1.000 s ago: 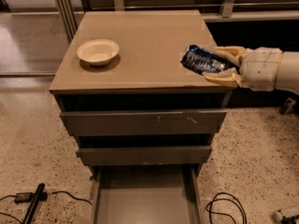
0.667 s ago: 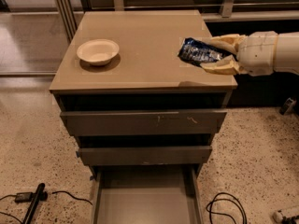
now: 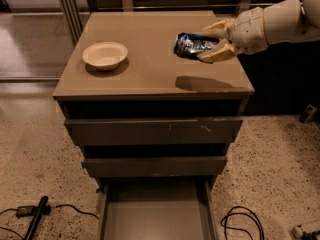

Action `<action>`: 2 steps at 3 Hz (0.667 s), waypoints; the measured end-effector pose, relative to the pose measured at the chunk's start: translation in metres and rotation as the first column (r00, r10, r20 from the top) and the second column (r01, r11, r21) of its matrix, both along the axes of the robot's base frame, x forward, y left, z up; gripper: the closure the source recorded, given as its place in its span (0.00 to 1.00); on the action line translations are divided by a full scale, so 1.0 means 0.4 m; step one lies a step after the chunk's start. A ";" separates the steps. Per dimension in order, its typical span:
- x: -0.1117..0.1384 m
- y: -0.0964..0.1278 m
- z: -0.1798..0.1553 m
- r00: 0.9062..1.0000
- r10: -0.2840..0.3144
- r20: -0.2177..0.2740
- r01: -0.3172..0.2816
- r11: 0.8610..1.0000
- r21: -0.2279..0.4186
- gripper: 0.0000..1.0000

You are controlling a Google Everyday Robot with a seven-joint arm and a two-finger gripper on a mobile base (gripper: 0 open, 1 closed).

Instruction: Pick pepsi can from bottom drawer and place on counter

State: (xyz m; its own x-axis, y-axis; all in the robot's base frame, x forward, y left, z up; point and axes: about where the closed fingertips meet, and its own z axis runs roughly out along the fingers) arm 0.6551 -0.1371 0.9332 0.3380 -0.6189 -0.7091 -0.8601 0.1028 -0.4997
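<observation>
Here we see the cream two-finger gripper (image 3: 209, 46) pinching the small dark-blue pepsi can (image 3: 191, 45) above the right side of the glossy tan-beige table (image 3: 150, 71), its shadow beneath; the shallow grey bottom drawer (image 3: 155, 219) stands pulled out.

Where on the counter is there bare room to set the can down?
The gripper holds the pepsi can above the counter's right side. Bare: the middle between white bowl and can, plus the front strip. Only the bowl's spot, left, is taken.

Arm extends in from right; gripper (image 3: 203, 45) aloft, fingers clamped around pepsi can (image 3: 188, 45)
</observation>
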 end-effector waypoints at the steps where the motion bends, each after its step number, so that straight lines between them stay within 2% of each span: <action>1: 0.059 0.053 -0.074 0.998 0.021 -0.064 -0.023 0.999 -0.031 1.00; 2: 0.092 0.066 -0.136 0.996 0.006 -0.089 -0.012 0.998 -0.062 1.00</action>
